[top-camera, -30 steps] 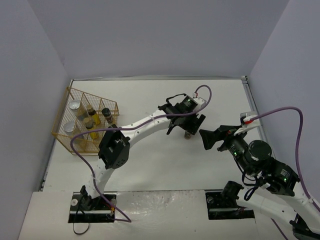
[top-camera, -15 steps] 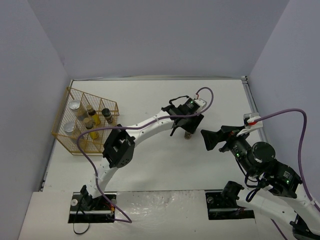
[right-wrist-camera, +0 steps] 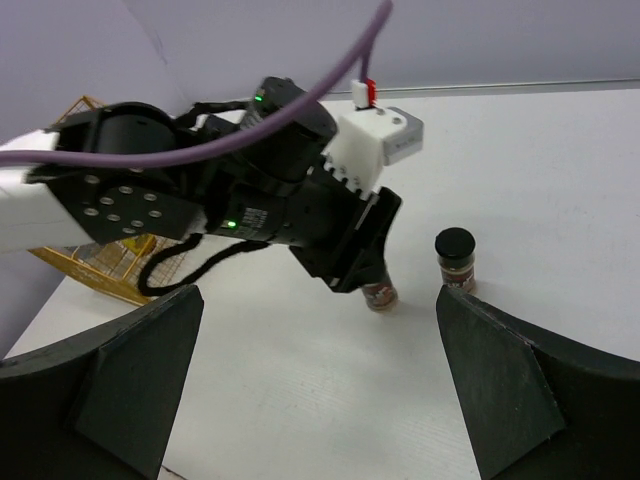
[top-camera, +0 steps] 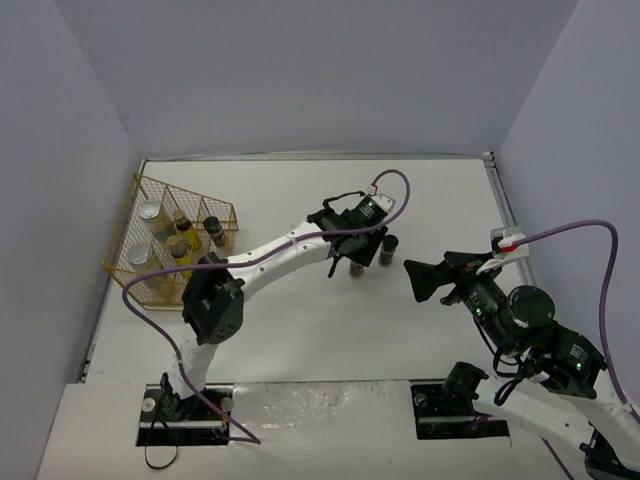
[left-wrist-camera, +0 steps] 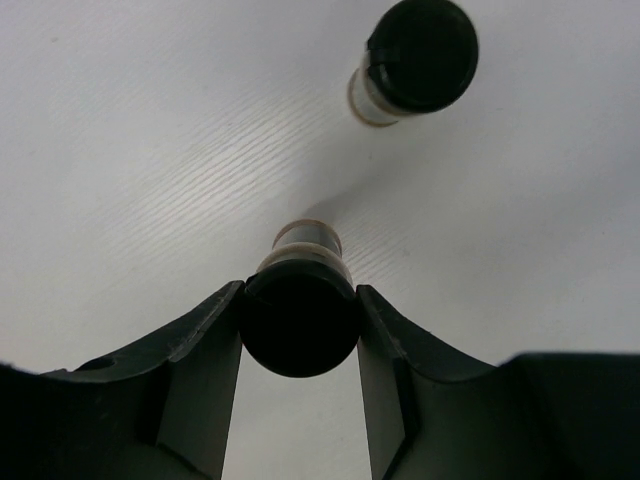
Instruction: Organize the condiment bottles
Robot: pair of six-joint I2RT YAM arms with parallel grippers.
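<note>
My left gripper is shut on the black cap of a small dark jar, whose base is at the table surface. In the right wrist view the jar sticks out, tilted, below the left gripper. A second black-capped jar stands upright just right of it, and shows in both wrist views. My right gripper is open and empty, to the right of both jars, pointing at them. Two white silver-capped bottles, slim yellow-filled ones and a dark jar stand in the rack.
The gold wire rack stands at the table's left edge, and a corner shows in the right wrist view. Grey walls close the table on three sides. Purple cables loop from both arms.
</note>
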